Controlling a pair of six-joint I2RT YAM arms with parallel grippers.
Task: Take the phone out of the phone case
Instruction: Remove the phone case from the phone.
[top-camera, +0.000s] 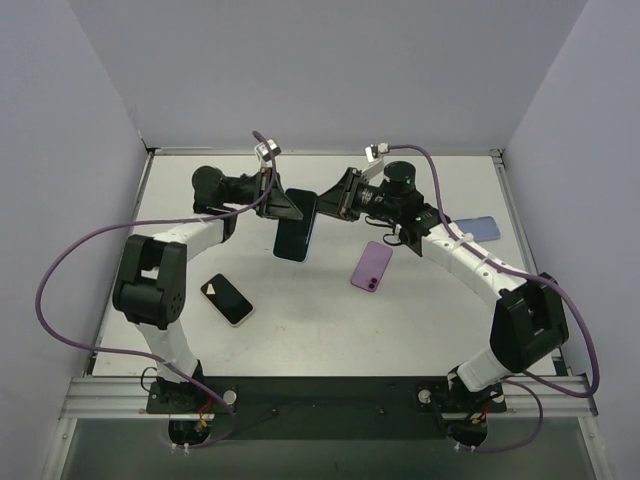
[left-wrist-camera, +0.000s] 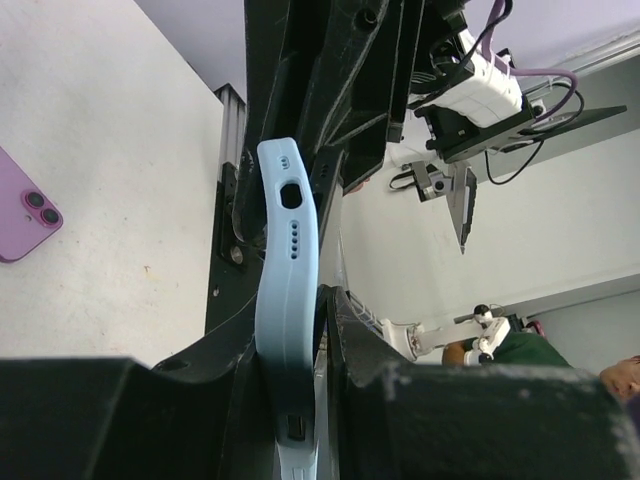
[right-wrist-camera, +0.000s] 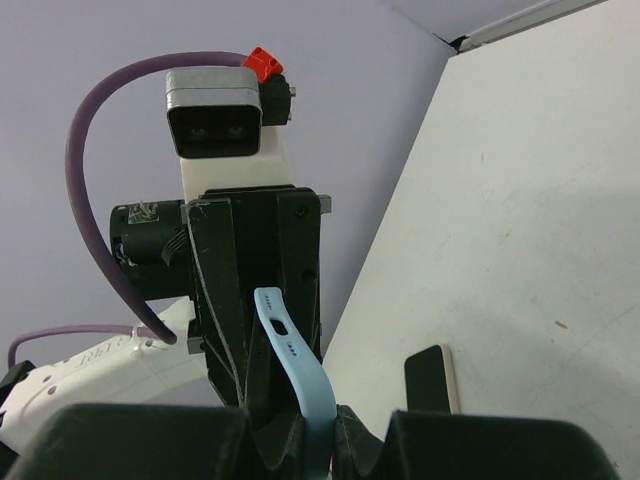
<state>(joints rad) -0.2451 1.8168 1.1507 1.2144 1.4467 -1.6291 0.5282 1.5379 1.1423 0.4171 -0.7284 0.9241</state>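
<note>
A dark-screened phone in a light blue phone case (top-camera: 296, 226) hangs in the air over the middle of the table, clamped in my right gripper. My left gripper (top-camera: 287, 207) is opening around its upper left edge and my right gripper (top-camera: 322, 205) is shut on its upper right edge. In the left wrist view the blue case (left-wrist-camera: 286, 280) runs edge-on between my left gripper's (left-wrist-camera: 292, 335) fingers, with a thin grey edge beside it. In the right wrist view the case (right-wrist-camera: 300, 365) bows in front of my left gripper, pinched in my right gripper (right-wrist-camera: 315, 425).
A purple phone (top-camera: 371, 266) lies face down right of centre and also shows in the left wrist view (left-wrist-camera: 25, 215). A black-screened phone with a cream edge (top-camera: 227, 299) lies at the left front. A blue-violet phone (top-camera: 477, 228) lies at the right, near the right arm.
</note>
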